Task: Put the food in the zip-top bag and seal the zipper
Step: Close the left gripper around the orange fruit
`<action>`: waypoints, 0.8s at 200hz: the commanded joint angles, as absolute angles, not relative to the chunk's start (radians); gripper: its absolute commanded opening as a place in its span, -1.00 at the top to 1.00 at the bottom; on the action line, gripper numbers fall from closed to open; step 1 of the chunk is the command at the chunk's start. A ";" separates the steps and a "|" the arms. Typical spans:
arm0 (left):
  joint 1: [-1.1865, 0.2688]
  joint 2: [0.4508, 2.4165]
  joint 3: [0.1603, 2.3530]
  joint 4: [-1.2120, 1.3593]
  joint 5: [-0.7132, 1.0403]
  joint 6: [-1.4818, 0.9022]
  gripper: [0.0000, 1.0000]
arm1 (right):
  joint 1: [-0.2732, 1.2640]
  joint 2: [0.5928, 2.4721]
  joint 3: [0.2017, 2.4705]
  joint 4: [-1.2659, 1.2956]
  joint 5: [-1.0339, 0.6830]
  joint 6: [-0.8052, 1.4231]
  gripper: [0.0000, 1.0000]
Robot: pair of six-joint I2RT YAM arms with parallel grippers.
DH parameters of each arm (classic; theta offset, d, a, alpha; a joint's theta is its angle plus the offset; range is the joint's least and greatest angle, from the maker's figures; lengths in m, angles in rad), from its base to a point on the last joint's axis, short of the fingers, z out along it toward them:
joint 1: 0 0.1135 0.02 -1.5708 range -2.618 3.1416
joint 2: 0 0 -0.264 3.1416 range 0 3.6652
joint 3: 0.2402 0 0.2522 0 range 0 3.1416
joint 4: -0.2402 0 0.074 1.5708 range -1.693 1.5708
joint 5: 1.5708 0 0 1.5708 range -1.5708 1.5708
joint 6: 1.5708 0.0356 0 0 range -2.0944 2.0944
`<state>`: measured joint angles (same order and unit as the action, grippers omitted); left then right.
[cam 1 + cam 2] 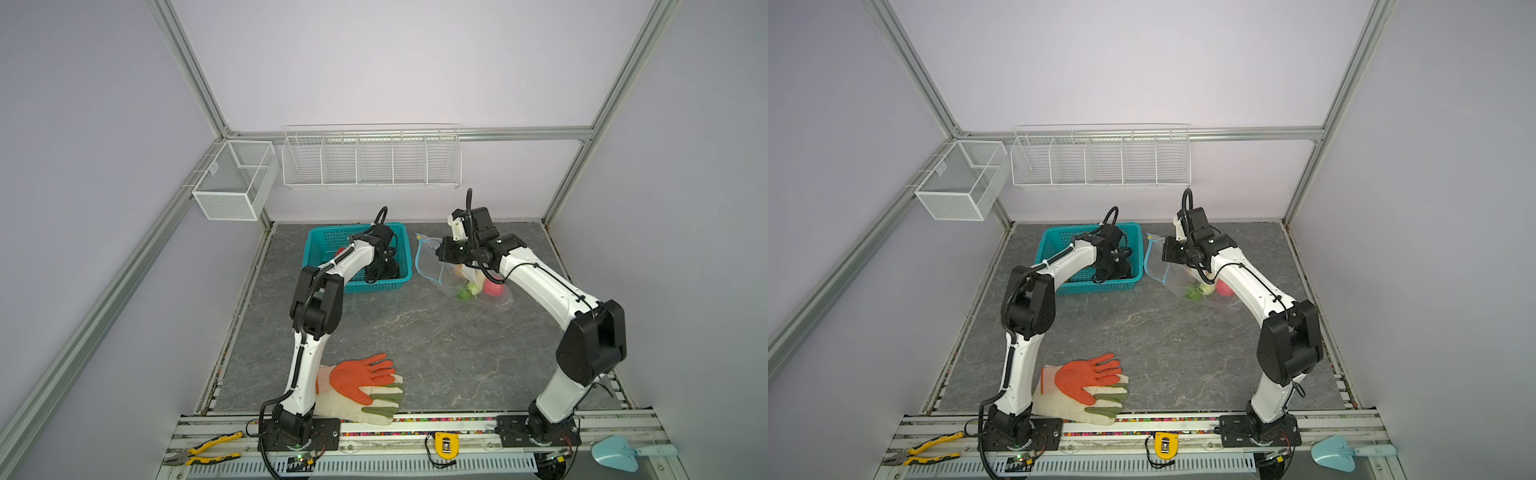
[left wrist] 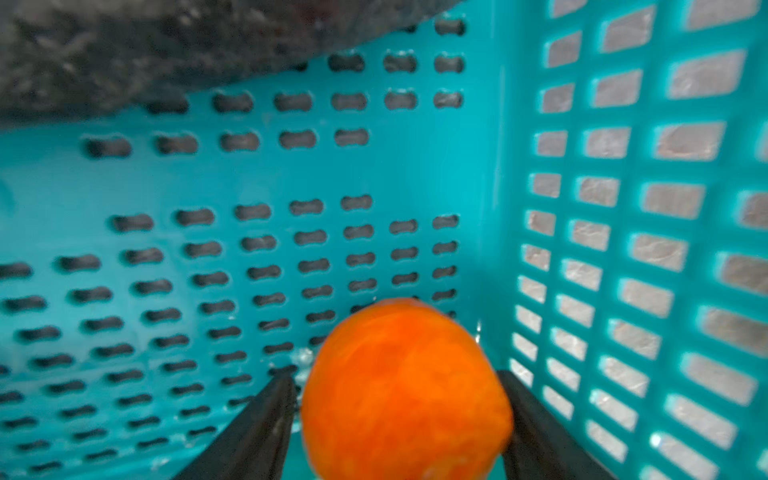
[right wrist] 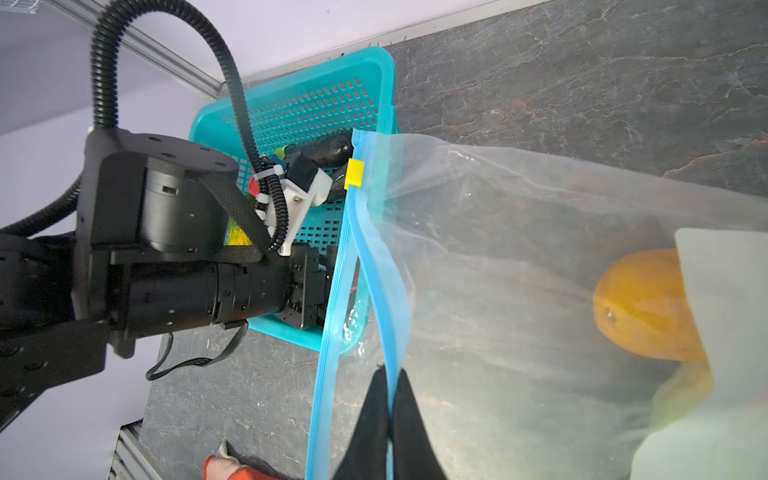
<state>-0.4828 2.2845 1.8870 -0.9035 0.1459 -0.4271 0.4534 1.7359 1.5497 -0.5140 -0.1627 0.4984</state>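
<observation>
**Slip risk in the basket, sag risk at the bag mouth**

My left end effector (image 2: 395,376) is down inside the teal basket (image 2: 623,208). Its jaws stand wide on either side of a round orange food piece (image 2: 405,390), close against it. Blur hides whether they truly bear on it. It looks smooth and round, so I judge it could squirt out on the lift. It could also clip the basket wall just beside it and drop back in.

Just beside the basket, my right end effector (image 3: 389,372) is pinched shut on one lip of the zipper (image 3: 376,266), holding the mouth of the zip-top bag (image 3: 519,249) open toward the basket. That hold is thin; a tug could pull the strip free and let the mouth collapse. The other lip hangs slack, so an incoming piece might strike it and land on the desk (image 1: 415,340).

Deeper in the bag, away from the basket, lie a yellow-orange piece (image 3: 640,307), a red piece (image 1: 492,287) and a green piece (image 1: 463,294). Tipping the mouth downward could roll them out.
</observation>
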 commanded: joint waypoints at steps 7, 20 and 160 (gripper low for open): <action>-0.477 2.284 1.912 -0.945 0.106 -0.411 -0.31 | 0.457 1.722 1.533 -0.495 -0.181 0.503 0.86; -0.474 2.280 1.909 -0.942 0.101 -0.413 -0.24 | 0.457 1.721 1.530 -0.494 -0.182 0.505 0.86; -0.456 2.170 1.813 -0.896 0.124 -0.447 -0.05 | 0.457 1.715 1.521 -0.481 -0.184 0.517 0.86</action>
<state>-0.4648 2.2337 1.8385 -0.8955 0.1207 -0.4339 0.4534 1.7359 1.5368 -0.5022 -0.1734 0.5018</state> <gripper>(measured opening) 0.569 0.071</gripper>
